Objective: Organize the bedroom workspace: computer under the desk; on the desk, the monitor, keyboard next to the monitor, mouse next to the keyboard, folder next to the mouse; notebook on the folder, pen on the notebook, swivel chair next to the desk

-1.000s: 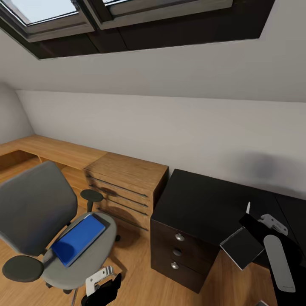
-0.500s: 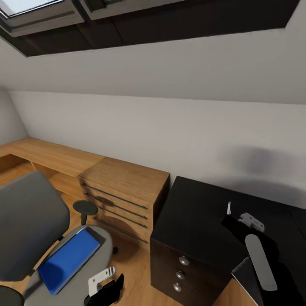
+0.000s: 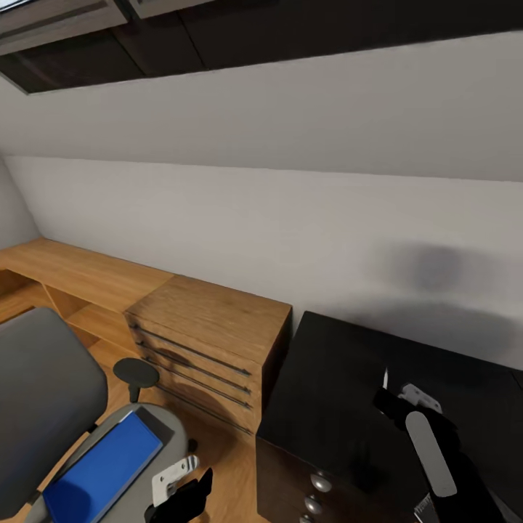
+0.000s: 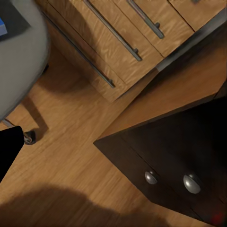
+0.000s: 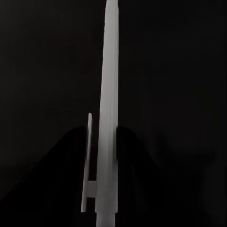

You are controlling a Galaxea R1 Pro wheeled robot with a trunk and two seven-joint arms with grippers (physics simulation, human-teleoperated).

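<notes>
My right gripper (image 3: pixel 391 396) is shut on the thin silvery-white pen (image 3: pixel 385 378), held upright over the glossy black desk (image 3: pixel 327 370). In the right wrist view the pen (image 5: pixel 108 118) stands as a pale line against the dark desk top. The blue folder (image 3: pixel 102 468) lies on the seat of the grey swivel chair (image 3: pixel 43 407) at the lower left. Low beside the chair seat, my left gripper (image 3: pixel 178 495) is open and holds nothing. The computer, monitor, keyboard and mouse are out of view; only the notebook's edge shows, beside my right arm.
A light wooden dresser (image 3: pixel 211 334) with long drawer handles stands between chair and desk, against the pale wall. The desk's dark drawer unit (image 4: pixel 189 182) with round knobs rises from the wood floor (image 4: pixel 71 156). A low wooden bench (image 3: pixel 65 269) runs along the left wall.
The whole picture has shifted: the camera moved closer to the desk, so chair and dresser sit lower and further left. The right gripper stays shut on the pen over the desk.
</notes>
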